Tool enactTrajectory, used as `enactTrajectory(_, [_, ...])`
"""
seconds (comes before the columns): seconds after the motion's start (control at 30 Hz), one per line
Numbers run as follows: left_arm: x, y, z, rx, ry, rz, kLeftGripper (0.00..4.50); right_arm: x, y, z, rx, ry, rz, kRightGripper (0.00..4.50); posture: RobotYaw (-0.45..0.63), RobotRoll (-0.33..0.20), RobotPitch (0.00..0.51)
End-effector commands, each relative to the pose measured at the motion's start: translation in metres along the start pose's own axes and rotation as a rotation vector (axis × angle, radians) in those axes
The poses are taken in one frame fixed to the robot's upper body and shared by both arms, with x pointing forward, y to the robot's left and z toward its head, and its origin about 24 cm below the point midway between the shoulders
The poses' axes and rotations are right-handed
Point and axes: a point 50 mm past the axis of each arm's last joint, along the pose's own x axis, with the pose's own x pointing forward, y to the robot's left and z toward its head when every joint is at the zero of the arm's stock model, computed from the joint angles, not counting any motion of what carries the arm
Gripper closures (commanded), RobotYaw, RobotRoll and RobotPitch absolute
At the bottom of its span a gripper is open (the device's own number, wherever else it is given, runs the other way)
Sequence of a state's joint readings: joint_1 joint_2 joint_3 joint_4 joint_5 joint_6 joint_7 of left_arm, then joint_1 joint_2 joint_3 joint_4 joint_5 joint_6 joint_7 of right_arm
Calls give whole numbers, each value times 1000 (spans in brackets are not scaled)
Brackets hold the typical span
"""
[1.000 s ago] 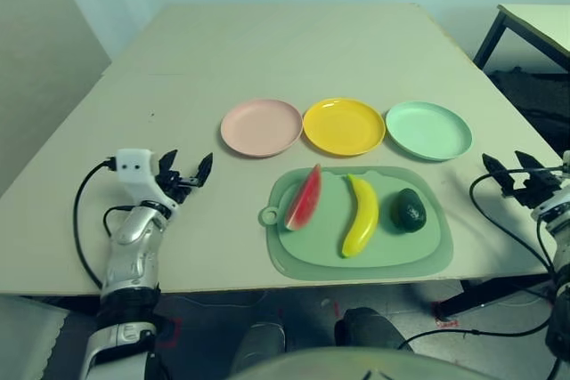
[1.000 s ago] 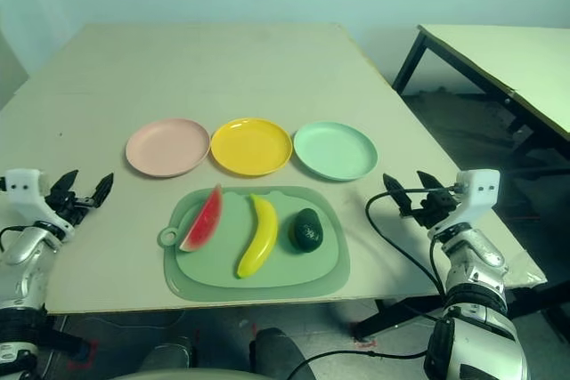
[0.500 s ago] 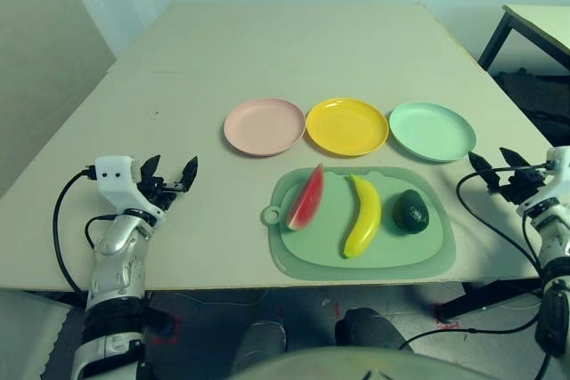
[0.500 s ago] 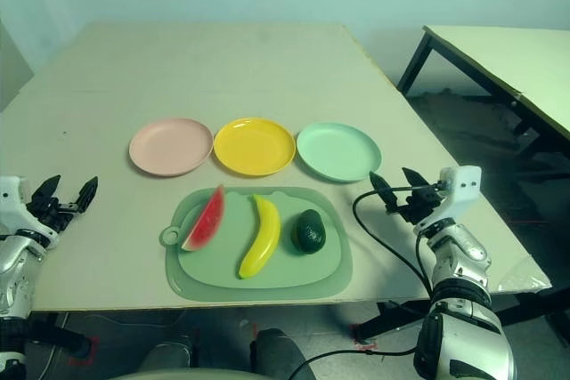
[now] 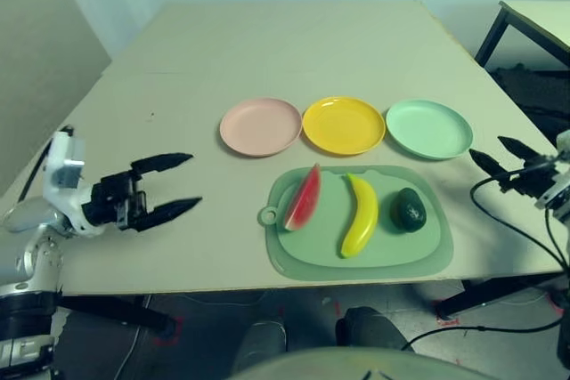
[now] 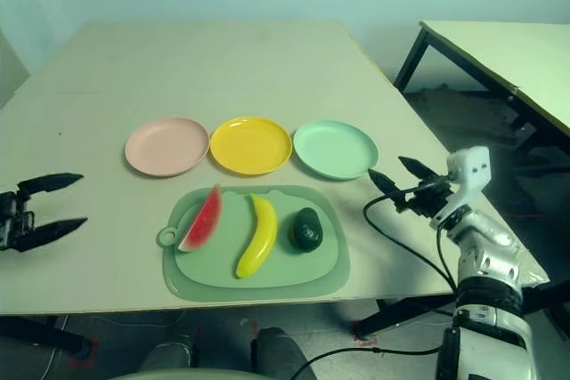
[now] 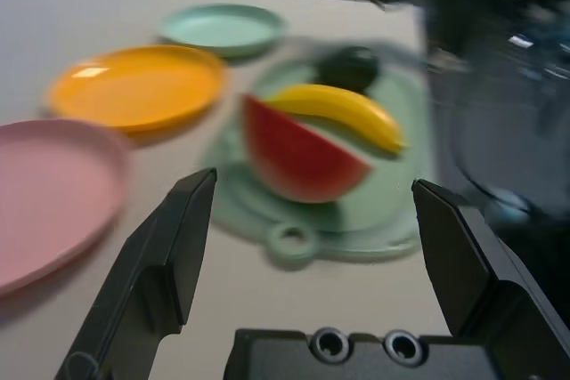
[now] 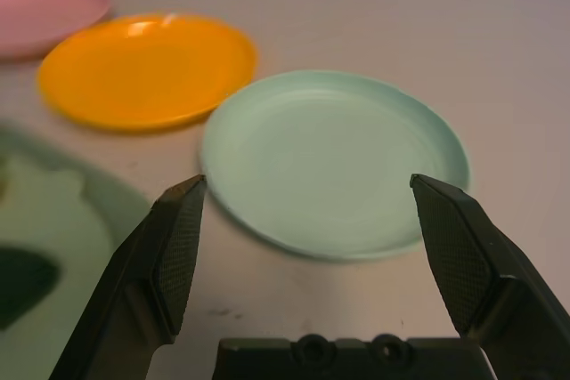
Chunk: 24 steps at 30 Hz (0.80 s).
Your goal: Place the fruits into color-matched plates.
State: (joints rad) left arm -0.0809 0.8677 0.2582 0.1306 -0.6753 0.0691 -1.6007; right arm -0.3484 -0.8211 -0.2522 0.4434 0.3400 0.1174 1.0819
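Presently, no fruit is placed. The watermelon wedge, banana and avocado lie side by side on the cutting board; the pink plate, yellow plate and mint plate sit empty in a row just behind it on the surface. The left gripper and the right gripper both stand spread wide, holding nothing. Recommended: the left gripper should close across the wedge's flat faces, lift clear, then set it in the pink plate.
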Motion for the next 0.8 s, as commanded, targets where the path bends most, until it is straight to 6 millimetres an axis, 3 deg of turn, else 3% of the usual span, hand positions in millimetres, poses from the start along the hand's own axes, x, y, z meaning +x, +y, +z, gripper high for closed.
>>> enactTrajectory(0.03, [12,4,4,26,62,-89,29,18,23,30,-219,192,285,0,-170,0,38])
enactTrajectory(0.17, [19,8,5,35,111,-137,29,33,42,58,-510,361,577,0,-184,0,30])
enactTrajectory(0.37, [19,14,4,48,125,-128,29,51,66,78,-773,472,862,0,-177,0,32])
enactTrajectory(0.6, [19,14,-1,52,136,-118,29,62,92,81,-973,441,1033,0,-166,0,31])
enactTrajectory(0.8, [20,14,0,56,148,-119,29,77,102,79,-1113,428,1116,0,-145,0,26])
